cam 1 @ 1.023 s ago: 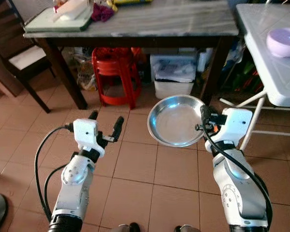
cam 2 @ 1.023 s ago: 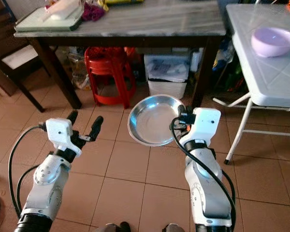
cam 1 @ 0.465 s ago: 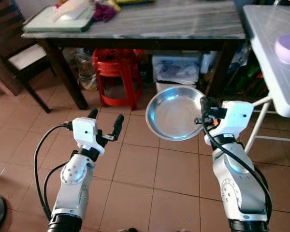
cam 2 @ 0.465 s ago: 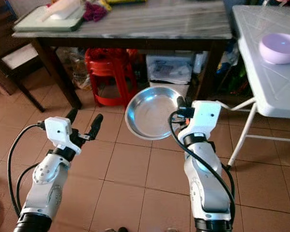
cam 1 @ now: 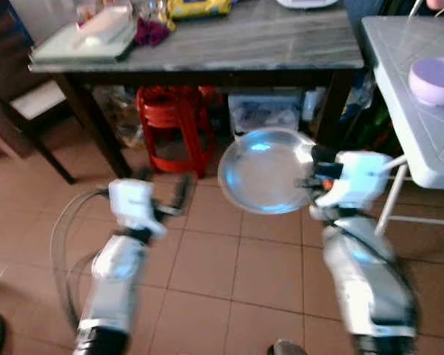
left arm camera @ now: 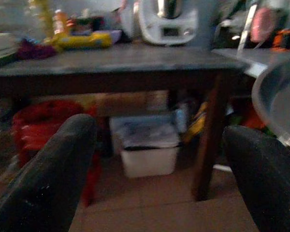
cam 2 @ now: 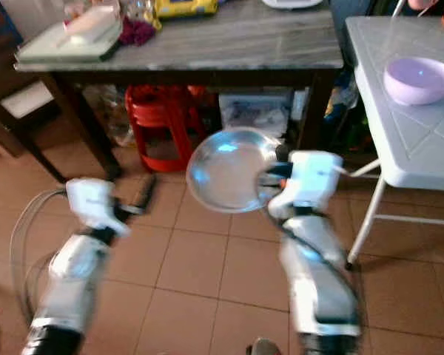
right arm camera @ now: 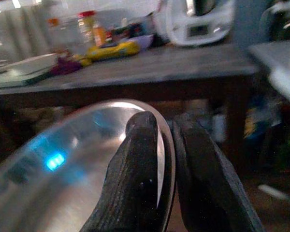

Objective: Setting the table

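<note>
Tiles of the floor [cam 1: 207, 259] lie nearest you. Your left end effector [cam 1: 161, 194] hovers over them, fingers spread and holding nothing. Your right end effector [cam 1: 316, 168] pinches the rim of the steel plate [cam 1: 263, 180], raised before the dark worktop [cam 1: 229, 37]. Far right, a lilac bowl [cam 1: 434, 80] sits on the white worktop [cam 1: 414, 126].

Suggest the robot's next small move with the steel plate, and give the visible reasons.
Probably keep stepping toward the grey table with the steel plate held level. The right gripper pinches the plate's rim, the plate hangs above the floor short of the table, and the left gripper is open and free.
</note>
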You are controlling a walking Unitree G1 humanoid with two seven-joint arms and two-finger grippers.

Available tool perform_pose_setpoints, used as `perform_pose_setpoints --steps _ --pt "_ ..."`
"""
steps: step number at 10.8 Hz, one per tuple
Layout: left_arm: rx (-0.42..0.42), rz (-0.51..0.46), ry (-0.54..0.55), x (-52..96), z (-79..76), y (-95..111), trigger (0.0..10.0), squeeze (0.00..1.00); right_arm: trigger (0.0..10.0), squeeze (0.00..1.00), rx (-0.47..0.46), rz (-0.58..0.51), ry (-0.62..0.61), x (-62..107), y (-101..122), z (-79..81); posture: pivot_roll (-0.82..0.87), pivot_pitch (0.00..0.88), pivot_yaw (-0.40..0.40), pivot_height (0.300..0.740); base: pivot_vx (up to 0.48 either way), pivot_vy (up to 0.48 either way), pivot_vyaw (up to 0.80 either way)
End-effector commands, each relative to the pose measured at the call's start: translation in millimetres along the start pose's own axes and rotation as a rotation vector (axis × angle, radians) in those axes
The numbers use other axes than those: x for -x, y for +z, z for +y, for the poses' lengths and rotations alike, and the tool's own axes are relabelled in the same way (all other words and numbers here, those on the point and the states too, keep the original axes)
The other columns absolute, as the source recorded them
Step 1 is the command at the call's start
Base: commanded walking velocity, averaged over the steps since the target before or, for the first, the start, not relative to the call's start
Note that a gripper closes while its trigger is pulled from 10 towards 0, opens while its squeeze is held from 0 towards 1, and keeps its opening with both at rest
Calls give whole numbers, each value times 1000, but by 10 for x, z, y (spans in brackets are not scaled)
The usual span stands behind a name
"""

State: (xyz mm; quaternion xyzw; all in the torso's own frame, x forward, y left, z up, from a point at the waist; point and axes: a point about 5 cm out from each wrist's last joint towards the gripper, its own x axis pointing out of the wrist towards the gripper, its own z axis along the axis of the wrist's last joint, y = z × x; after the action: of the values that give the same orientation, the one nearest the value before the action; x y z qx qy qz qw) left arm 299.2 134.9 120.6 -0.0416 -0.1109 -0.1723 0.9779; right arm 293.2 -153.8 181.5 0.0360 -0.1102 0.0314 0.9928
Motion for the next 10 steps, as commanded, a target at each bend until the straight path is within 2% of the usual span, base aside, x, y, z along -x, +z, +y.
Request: perform_pose_setpoints --steps 1,10 --pt "-19 -6 23 31 112 33 10000 0 10000 0 -21 -33 33 -17 57 107 -100 139 98 740 416 0 0" --pt "-9 -9 1 -11 57 24 10000 0 10000 0 5 -57 30 -14 92 98 -115 136 108 740 434 0 0"
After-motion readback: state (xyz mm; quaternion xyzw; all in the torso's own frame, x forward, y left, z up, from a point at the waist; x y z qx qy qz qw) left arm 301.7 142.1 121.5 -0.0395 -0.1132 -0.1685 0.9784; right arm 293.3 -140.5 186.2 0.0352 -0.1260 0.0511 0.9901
